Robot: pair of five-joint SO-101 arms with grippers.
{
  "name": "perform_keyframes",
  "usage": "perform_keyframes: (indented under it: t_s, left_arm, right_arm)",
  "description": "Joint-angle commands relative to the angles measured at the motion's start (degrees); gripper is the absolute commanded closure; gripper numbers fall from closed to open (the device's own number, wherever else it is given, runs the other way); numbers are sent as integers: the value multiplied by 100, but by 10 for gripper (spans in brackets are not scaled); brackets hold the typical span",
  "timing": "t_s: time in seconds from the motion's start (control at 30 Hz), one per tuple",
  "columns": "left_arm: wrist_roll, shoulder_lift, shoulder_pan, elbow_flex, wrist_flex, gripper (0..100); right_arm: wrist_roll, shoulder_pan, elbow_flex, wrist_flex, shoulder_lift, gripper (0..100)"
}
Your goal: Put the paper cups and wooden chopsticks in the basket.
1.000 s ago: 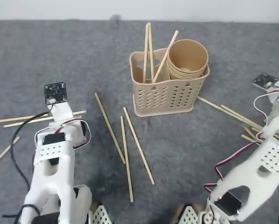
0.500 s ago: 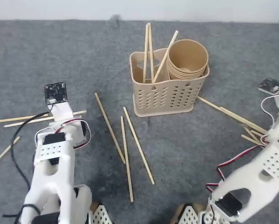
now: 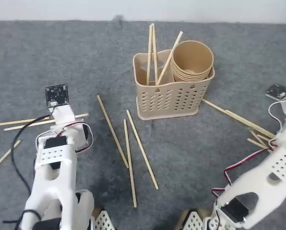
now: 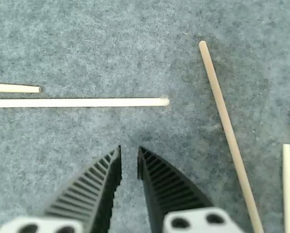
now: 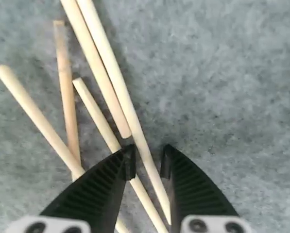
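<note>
Wooden chopstick point(image 5: 116, 82) lies between narrowly parted fingers of right gripper point(image 5: 147, 153); left gripper point(image 4: 129, 153), even narrower, over carpet point(image 4: 86, 39).

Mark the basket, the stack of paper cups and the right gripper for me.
basket point(image 3: 169, 101): high view, on its perforated front wall.
stack of paper cups point(image 3: 193, 56): high view, inside the top cup.
right gripper point(image 5: 147, 154): right wrist view, midway between its fingertips.

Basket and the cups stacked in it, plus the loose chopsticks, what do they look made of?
Basket: probably moulded plastic; beige, smooth matte walls with regular rows of slots. Cups: paper by the look; brown, dull, with thin rolled rims nested together. Chopsticks: pale bare wood, possibly bamboo; dull and unvarnished, with no shine.
</note>
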State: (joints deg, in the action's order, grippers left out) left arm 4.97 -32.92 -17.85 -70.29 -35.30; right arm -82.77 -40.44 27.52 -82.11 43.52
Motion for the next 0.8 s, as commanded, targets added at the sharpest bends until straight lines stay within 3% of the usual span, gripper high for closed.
perform_keyframes:
  t_s: [0.0, 0.17, 0.47, 0.77]
  left_arm:
    - [-97, -202, -9, 48, 123, 948]
    - [-97, -202, -9, 48, 123, 948]
    - [-97, -202, -9, 48, 123, 948]
    - [-105, -202, 0, 48, 123, 948]
  right_arm:
    - [26, -13, 229, 198, -136, 998]
    - [519, -127, 589, -13, -453, 991]
    - [703, -699, 800, -1209, -1534, 991]
    - [1732, -1323, 791, -1253, -1789, 990]
